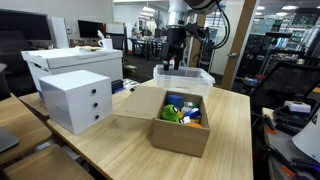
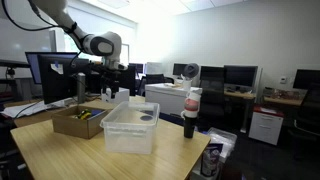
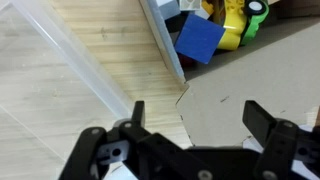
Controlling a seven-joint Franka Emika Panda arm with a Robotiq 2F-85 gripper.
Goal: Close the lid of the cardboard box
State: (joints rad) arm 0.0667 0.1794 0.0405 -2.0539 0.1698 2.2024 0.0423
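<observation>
The small brown cardboard box (image 1: 182,132) stands open on the wooden table and holds colourful toys (image 1: 180,111). It also shows in an exterior view (image 2: 80,122). Its lid (image 1: 139,102) lies folded out flat beside it, plain brown face up. In the wrist view the lid (image 3: 250,75) lies under my gripper (image 3: 200,115), with the toys (image 3: 205,38) beyond it. My gripper (image 1: 177,62) is open and empty, well above the table near the box, and shows in an exterior view (image 2: 108,90).
A clear plastic bin (image 1: 184,80) stands just behind the box and shows in the other views (image 2: 130,128) (image 3: 60,70). A white drawer unit (image 1: 76,101) stands beside the lid. A white and pink bottle (image 2: 190,115) with a black base stands at the table edge.
</observation>
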